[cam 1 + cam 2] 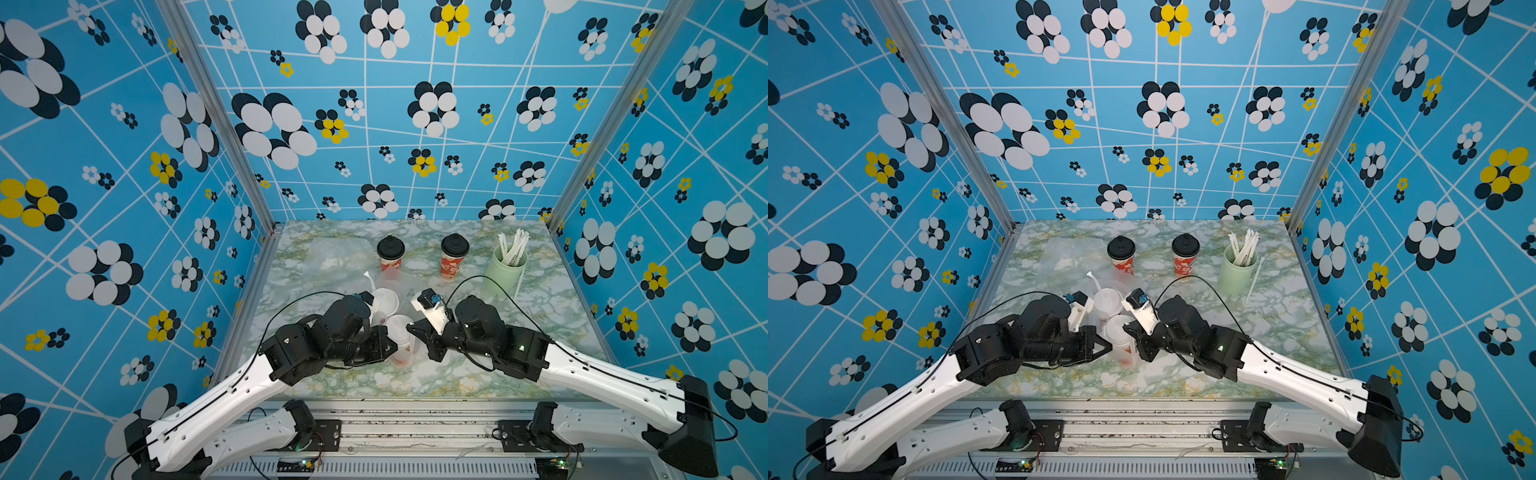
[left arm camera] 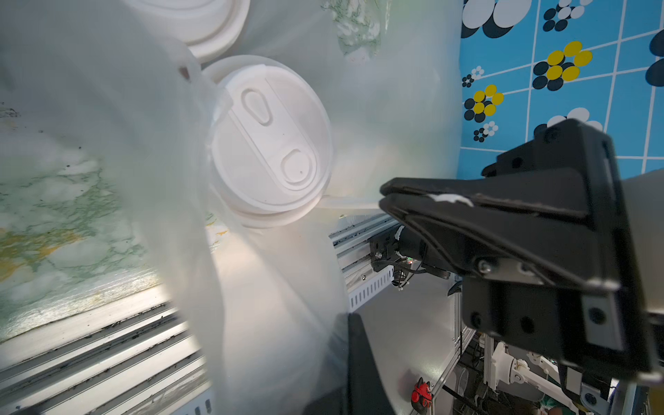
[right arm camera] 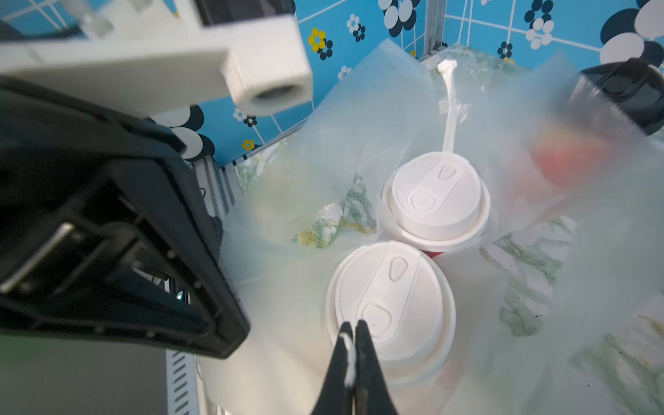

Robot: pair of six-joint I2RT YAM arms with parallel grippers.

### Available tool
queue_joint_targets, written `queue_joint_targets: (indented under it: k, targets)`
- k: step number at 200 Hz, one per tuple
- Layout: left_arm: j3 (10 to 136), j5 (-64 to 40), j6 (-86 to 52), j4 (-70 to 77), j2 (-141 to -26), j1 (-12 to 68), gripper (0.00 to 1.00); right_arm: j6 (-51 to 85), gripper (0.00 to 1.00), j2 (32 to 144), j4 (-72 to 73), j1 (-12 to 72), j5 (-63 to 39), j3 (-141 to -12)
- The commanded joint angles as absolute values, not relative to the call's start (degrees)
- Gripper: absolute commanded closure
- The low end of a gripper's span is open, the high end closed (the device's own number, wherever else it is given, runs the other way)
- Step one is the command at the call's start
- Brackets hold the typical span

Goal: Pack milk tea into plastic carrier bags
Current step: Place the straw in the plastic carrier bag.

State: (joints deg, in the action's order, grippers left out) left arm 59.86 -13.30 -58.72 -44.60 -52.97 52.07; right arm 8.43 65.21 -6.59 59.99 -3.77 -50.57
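Two white-lidded milk tea cups (image 3: 436, 196) (image 3: 390, 301) stand side by side inside a thin, see-through plastic carrier bag (image 3: 323, 143) in the middle of the table. My right gripper (image 3: 354, 334) is shut on a white strip of the bag's rim over the nearer cup. My left gripper (image 2: 348, 319) is shut on the bag film on the opposite side. In both top views the two grippers (image 1: 392, 347) (image 1: 409, 328) face each other across the cups. Two black-lidded milk tea cups (image 1: 390, 257) (image 1: 454, 259) stand farther back. A second bag (image 1: 332, 253) lies flat at the back left.
A pale green cup of white straws (image 1: 505, 266) stands at the back right, with a loose straw (image 1: 519, 282) beside it. One bag handle (image 3: 449, 107) sticks up behind the far white lid. The table's front edge (image 1: 415, 397) meets a metal rail.
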Motion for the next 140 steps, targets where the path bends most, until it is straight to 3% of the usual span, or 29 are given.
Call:
queue_joint_targets:
  k: [1,68,85,97,140]
  targets:
    - [59.45,-13.72,-57.74,-43.59,-51.55,51.51,1.0,9.67,1.0,66.3,-0.74,60.38,-5.67,-46.76]
    - [59.48,-13.89,-57.61,-43.55,-51.71,51.42,1.0,9.24,1.0,65.38,-0.48,60.34,-6.59,-41.7]
    - [60.01,-13.57,-57.22,-44.09,-51.89,51.33,1.0,9.37,0.77,64.29,-3.37,60.34,-6.1,-43.56]
    - [60.76,-12.98,-56.73,-44.72,-51.96,51.24,0.92,9.41,0.66,63.44,-5.68,60.37,-5.36,-45.59]
    - [63.71,-11.79,-52.83,-47.94,-52.05,47.19,0.69,9.69,0.57,60.09,-14.05,59.4,-3.78,-53.98]
